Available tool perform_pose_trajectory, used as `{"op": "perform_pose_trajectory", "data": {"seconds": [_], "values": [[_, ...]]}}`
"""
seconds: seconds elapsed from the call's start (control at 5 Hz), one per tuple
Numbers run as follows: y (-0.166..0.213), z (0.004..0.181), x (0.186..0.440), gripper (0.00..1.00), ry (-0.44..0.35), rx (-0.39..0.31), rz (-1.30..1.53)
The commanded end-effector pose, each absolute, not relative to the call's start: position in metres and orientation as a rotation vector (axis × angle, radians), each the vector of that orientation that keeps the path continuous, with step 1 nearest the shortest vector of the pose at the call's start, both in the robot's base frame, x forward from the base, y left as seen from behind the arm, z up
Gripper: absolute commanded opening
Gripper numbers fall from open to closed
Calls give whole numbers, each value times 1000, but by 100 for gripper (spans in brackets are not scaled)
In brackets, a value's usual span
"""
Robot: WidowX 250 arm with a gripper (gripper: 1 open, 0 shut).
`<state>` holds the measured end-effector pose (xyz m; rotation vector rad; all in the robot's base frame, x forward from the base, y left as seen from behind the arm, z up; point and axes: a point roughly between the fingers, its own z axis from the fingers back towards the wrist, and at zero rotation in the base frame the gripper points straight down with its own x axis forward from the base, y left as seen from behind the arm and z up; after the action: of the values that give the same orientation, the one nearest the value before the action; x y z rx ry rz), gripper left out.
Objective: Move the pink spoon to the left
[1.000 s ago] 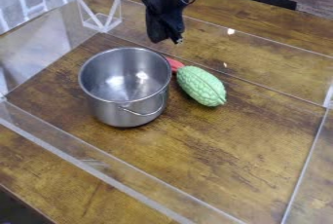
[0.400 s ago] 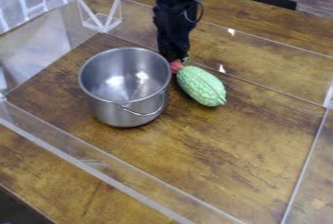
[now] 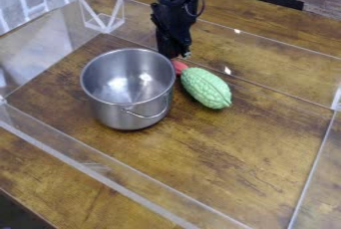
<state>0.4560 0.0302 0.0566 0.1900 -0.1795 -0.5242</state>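
Observation:
Only a reddish-pink tip of the pink spoon [image 3: 178, 66] shows, wedged between the steel pot [image 3: 130, 88] and the bumpy green vegetable [image 3: 205, 87]. My black gripper [image 3: 173, 52] points steeply down just behind and above that tip, its fingers pressed together and shut. Nothing shows between the fingers, and whether they touch the spoon cannot be told. The spoon's remaining length is hidden behind the pot rim and the gripper.
The wooden table [image 3: 226, 153] is enclosed by low clear plastic walls [image 3: 94, 158]. A clear triangular stand [image 3: 100, 14] sits at the back left. A small white glint shows behind the vegetable.
The gripper has come down from above the pot's far rim to just over the pink tip. It stays shut. Pot, vegetable and spoon have not moved.

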Motion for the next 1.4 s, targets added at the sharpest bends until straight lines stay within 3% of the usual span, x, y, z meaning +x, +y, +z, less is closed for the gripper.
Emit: {"op": "perform_pose_trajectory", "data": {"seconds": [0.0,0.6,1.2], "values": [[38,86,467,0,-225,204,-464],[36,82,464,0,-194,149,-523],[36,108,463,0,-145,103,-410]]}}
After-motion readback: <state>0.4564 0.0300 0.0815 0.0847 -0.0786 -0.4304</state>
